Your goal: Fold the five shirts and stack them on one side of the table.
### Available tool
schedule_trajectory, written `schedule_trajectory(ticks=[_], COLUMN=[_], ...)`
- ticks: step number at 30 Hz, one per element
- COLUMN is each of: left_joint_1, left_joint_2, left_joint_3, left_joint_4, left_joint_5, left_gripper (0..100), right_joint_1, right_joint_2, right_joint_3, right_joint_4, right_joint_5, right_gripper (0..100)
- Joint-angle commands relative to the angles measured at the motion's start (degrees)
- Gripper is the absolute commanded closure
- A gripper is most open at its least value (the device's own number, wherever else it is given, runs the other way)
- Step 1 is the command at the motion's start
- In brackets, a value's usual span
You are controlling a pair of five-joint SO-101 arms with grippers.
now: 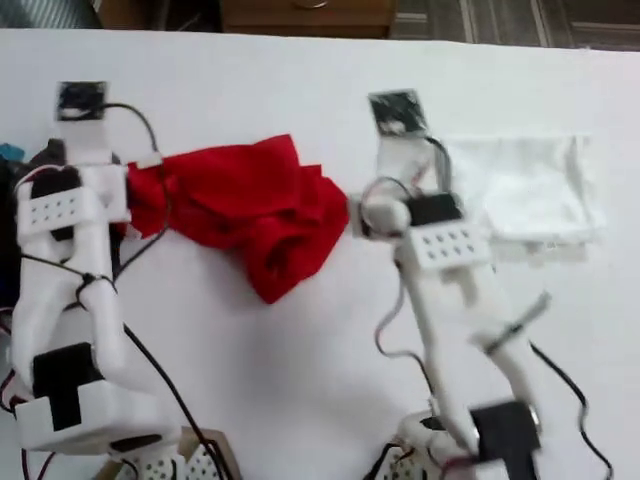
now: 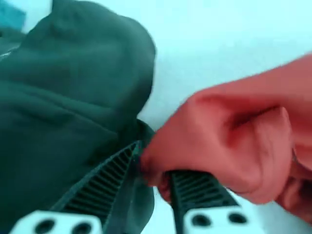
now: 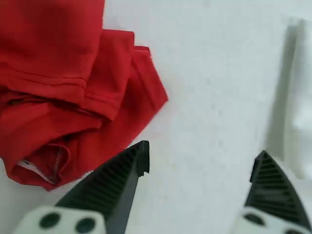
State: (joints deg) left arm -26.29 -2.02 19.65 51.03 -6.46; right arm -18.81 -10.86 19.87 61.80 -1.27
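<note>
Red shirt (image 1: 250,210) lies crumpled on the worktop (image 1: 300,340), in the middle of the far half and bunched toward the left edge. It is not folded.

Left arm rises from the near-left corner, elbow bent, forearm running toward the far edge, wrist tipped down at the red shirt's left end. Left pincer (image 2: 155,165) is pressed together on a wad of the red shirt's fabric, which bulges out past the tips. A dark shirt (image 2: 73,97) is heaped just beside it at the left edge, touching one finger.

Right arm rises from the near edge right of centre and leans toward the far edge, wrist angled down. Right pincer (image 3: 203,153) is spread wide with nothing in it. It hangs over bare worktop between the red shirt's right end and the white shirt (image 1: 530,195).

White shirt lies flat and folded as a rectangle near the right edge, in the far half, apart from the red one.
</note>
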Motion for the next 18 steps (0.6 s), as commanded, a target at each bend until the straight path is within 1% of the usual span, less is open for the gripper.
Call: schedule_trajectory(ticks=[1, 7, 12, 18], left_joint_1=[-2.73, -2.73, -2.73, -2.90], left_joint_2=[-0.35, -0.26, -0.26, -0.26], left_joint_3=[0.13, 0.22, 0.22, 0.22], left_joint_4=[-2.99, -3.69, -3.69, -3.34], left_joint_5=[3.87, 4.22, 3.96, 3.96], left_gripper=[86, 86, 86, 86], right_joint_1=[-3.38, -5.05, -5.49, -5.76], right_joint_2=[10.51, 25.98, 35.03, 44.97], right_joint_3=[-11.25, -27.69, -42.11, -54.42], right_joint_4=[3.65, 10.15, 18.42, 24.57], right_joint_5=[-1.32, -1.85, -9.41, -10.99], right_gripper=[66.9, 66.9, 66.9, 66.9])
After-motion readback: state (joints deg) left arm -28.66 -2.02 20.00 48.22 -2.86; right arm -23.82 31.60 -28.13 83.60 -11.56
